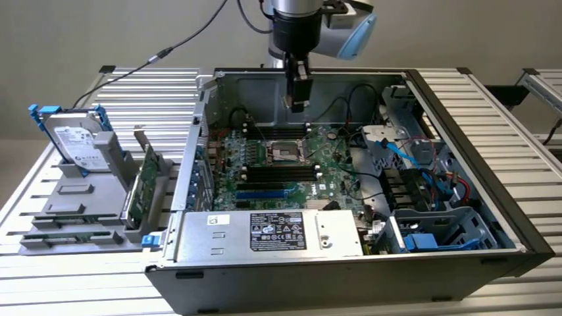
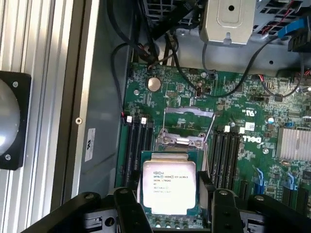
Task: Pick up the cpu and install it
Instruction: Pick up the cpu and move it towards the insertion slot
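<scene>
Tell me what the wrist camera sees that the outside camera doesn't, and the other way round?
Wrist view: the cpu up close between the fingers of the gripper, with printing on its silver top, and a round coin battery on the board.
Exterior view: the whole computer case, the hard drive and green cards standing in a grey holder at the exterior view's left, and the arm hanging over the case.
Both: the green motherboard, its black memory slots and the socket.
</scene>
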Action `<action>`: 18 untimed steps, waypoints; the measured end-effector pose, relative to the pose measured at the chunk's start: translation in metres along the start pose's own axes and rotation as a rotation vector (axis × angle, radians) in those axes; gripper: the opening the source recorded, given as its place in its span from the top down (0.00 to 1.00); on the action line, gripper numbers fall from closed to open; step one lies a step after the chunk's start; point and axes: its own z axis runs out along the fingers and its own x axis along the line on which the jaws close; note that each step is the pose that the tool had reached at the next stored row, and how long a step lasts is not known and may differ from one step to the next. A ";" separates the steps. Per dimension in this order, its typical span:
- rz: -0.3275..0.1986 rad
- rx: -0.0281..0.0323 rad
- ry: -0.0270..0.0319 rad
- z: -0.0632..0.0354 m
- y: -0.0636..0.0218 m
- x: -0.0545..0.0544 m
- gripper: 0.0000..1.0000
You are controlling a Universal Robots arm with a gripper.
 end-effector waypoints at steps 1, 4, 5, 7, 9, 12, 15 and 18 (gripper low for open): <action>0.010 -0.0006 -0.0007 0.0000 -0.0003 0.000 0.45; 0.030 -0.0013 -0.0023 -0.0002 -0.0021 0.000 0.45; 0.034 -0.0013 -0.0025 -0.0002 -0.0027 0.000 0.45; 0.040 -0.0012 -0.0028 0.0002 -0.0038 -0.001 0.45; 0.045 -0.0005 -0.0031 0.0012 -0.0047 -0.002 0.45; 0.052 0.0010 -0.0036 0.0038 -0.0063 -0.004 0.45; 0.064 0.0015 -0.0043 0.0078 -0.0077 -0.005 0.45; 0.078 0.0015 -0.0053 0.0123 -0.0089 -0.006 0.45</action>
